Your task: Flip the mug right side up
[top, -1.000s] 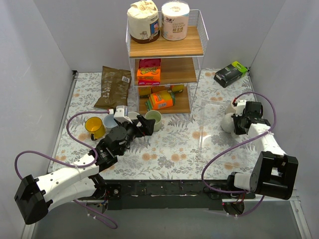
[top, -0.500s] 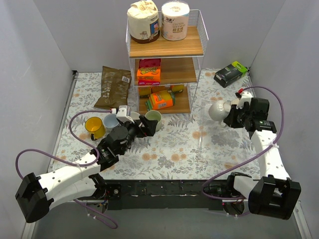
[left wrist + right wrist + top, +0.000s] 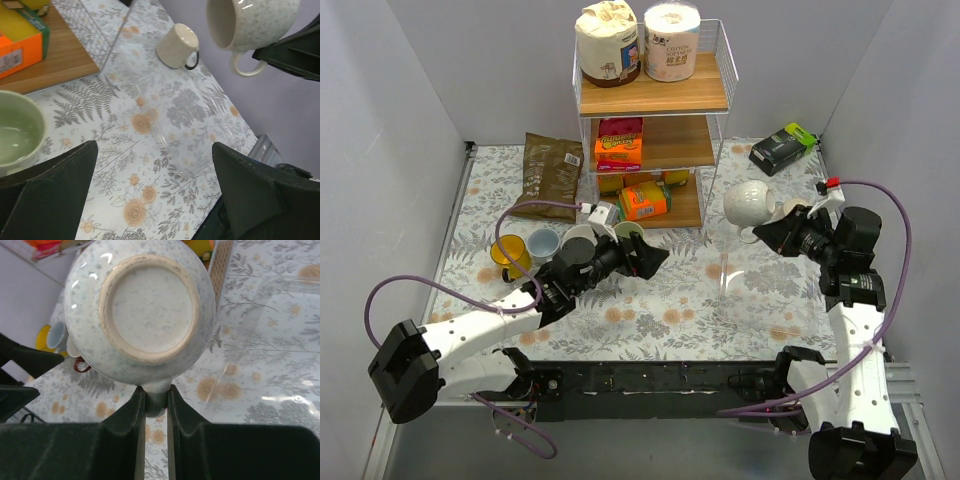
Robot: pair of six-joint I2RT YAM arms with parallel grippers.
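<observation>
Pale speckled mug [image 3: 150, 310] aloft, handle in right tool [image 3: 155, 399].

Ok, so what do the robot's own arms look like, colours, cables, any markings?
The left arm and right arm have white shells, black joints and blocky black housings at the near end. The left pincer and right pincer are black with broad fingers. A purple cable loops off each arm. A small red tag sits by the right wrist.

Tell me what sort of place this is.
Probably a lab test cell dressed as a home pantry: plain walls box in a floral-covered table, with a stocked wooden shelf rack and paper rolls on top.
</observation>
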